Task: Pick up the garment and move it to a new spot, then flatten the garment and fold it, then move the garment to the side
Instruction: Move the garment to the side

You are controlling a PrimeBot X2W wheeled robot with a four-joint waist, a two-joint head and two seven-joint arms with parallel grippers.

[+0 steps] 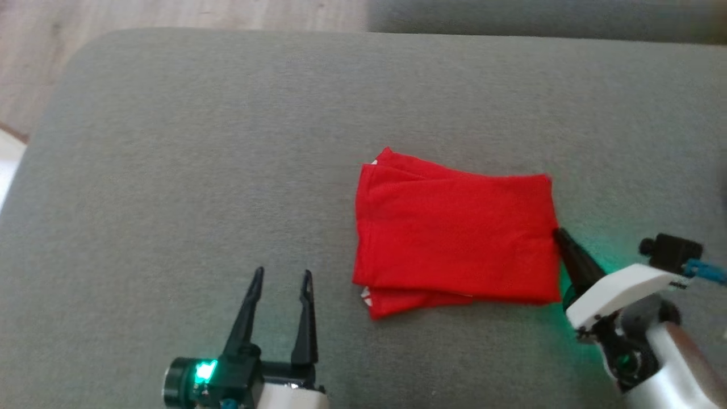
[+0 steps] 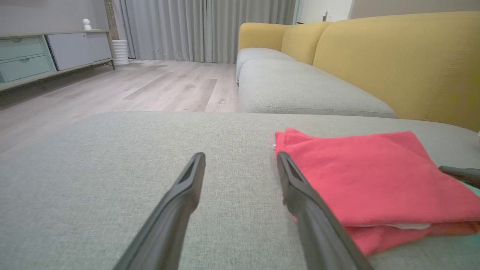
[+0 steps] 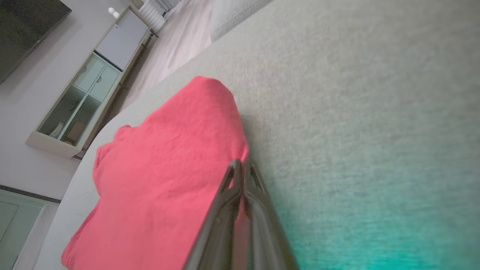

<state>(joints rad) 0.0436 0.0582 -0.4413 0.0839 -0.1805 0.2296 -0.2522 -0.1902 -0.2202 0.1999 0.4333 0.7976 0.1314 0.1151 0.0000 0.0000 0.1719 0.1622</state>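
The two dark fingers of the right gripper (image 3: pixel 242 163) are clenched together, tip against tip, on the right edge of the garment (image 1: pixel 454 233). In the right wrist view a thin line of red cloth shows in the slit between them. From there the white wrist and pale forearm go back to the near right corner, and a green glow lies on the fabric below them. The fingers of the left gripper (image 1: pixel 282 274) stand released, with a clear gap between them, and they point to the far side. They are just beside the near left corner of the garment but apart from it. The garment is a red folded rectangle that lies flat on the grey cushion (image 1: pixel 170 170), a little right of the middle. Its right and far edges are rather straight. At the left and near edges the layers are stepped, and a lower layer with a small white spot comes out at the near left corner. To the left of it the cushion is bare for a wide stretch, up to the rounded far left corner, and beyond that is the wooden floor (image 1: pixel 57 57). On the far side there is also a broad bare band. On the right the bare strip is narrower. The left wrist view shows a yellow sofa (image 2: pixel 393 56) behind the cushion.
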